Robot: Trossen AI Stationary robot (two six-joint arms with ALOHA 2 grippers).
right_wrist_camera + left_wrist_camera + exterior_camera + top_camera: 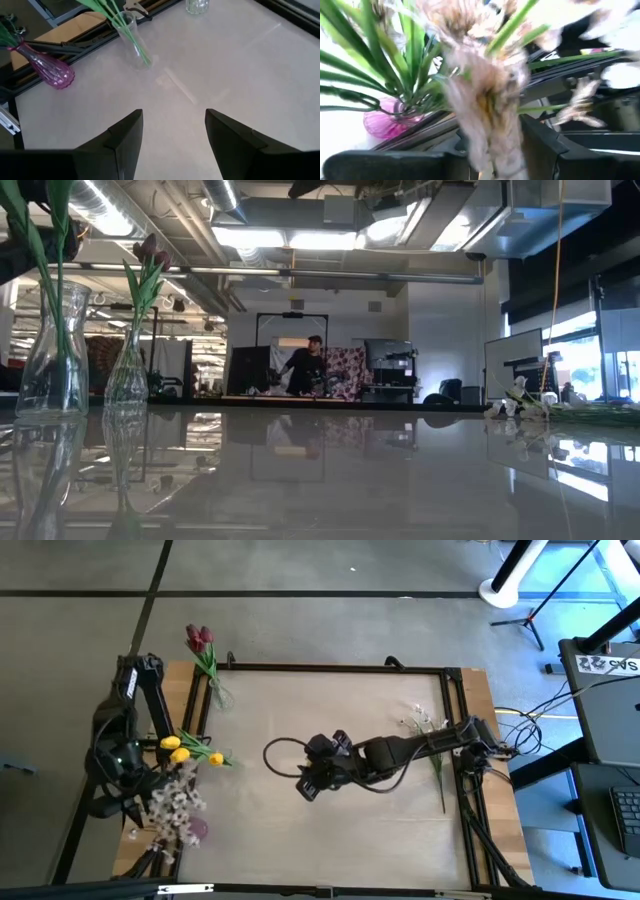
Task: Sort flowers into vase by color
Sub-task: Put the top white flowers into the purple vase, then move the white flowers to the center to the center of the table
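Note:
Dark red tulips (199,638) stand in a clear vase (218,690) at the table's far left corner. Yellow tulips (180,748) stand in a second clear vase (132,42) at the left edge. White blossom sprays (175,802) stand in a pink vase (385,122) at the near left. My left gripper (495,150) is there, fingers apart, with a spray's blossom head (485,100) between them. Another white spray (430,725) lies flat on the table at the right. My right gripper (172,130) hangs open over the table's middle, holding nothing. My left gripper has the white blossom head (490,125) standing between its two parted fingers (555,150). The picture is blurred there, and I cannot tell whether either finger touches the blossoms.
A black frame (330,668) runs around the table top. The wide middle of the table (225,75) lies bare under my right gripper. A person (303,365) stands far off in the room behind the table.

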